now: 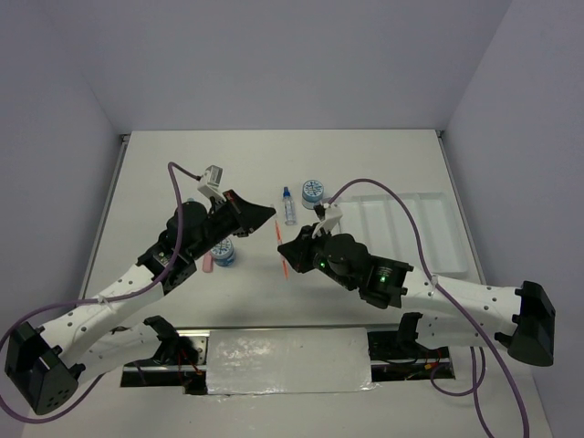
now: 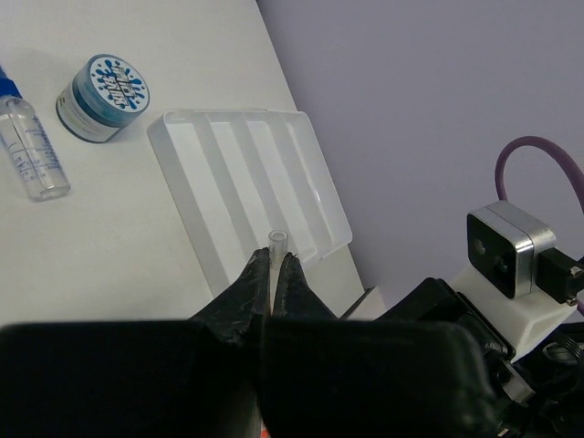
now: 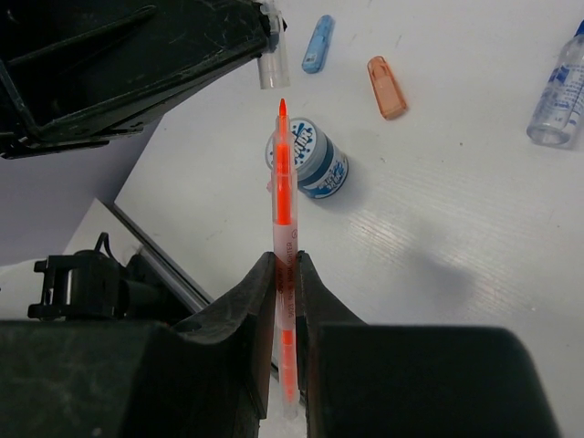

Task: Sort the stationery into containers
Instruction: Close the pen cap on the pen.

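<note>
Item: orange pen [image 3: 283, 182], clamped in right gripper [image 3: 285, 266], nib bare. Clear cap [image 2: 276, 239], pinched by left gripper [image 2: 273, 266], at nib's twelve o'clock in the right wrist view. Advice: align axes before pushing.

bottle [image 2: 32, 151] cap apparently cut off

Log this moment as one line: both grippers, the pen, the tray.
left gripper: shut on cap | right gripper: shut on pen, tip pointing at cap, not in it | tray: empty
</note>
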`<state>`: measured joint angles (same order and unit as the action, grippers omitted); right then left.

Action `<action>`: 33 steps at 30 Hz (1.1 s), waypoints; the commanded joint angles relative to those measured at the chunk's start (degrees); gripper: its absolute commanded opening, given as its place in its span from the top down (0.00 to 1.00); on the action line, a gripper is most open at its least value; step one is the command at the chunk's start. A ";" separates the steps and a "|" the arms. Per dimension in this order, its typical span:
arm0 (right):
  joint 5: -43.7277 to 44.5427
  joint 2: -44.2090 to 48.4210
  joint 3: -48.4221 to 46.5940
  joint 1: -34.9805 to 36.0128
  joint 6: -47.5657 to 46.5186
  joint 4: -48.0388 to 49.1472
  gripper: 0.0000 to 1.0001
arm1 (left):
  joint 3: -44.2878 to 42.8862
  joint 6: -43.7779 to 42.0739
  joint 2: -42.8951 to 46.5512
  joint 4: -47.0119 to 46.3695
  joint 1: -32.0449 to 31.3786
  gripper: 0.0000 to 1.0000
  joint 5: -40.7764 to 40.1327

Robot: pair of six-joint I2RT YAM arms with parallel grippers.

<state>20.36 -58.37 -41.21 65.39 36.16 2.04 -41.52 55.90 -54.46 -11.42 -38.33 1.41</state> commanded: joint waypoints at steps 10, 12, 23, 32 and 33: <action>2.49 -0.52 -2.91 0.45 -0.65 -0.20 1.00 | -0.41 -0.26 0.40 -3.26 -0.08 1.00 1.58; 2.40 -0.43 -2.91 0.45 -0.74 -0.20 1.00 | -0.32 -0.44 0.49 -2.99 -0.08 1.00 1.40; 2.14 -0.34 -3.00 0.45 -1.18 -0.46 1.00 | -0.93 -1.06 -0.47 -2.03 -0.08 1.00 0.70; 2.84 -0.52 -3.61 0.45 -1.53 -1.07 1.00 | -1.20 -1.41 -1.00 -1.32 -0.08 1.00 0.61; 3.10 -0.69 -3.87 0.45 -1.62 -1.42 1.00 | -1.02 -1.41 -1.00 -1.50 -0.08 1.00 0.70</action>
<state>21.54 -58.76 -41.43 65.39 35.35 1.10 -41.52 55.53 -55.16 -10.76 -38.33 1.83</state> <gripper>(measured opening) 0.160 0.042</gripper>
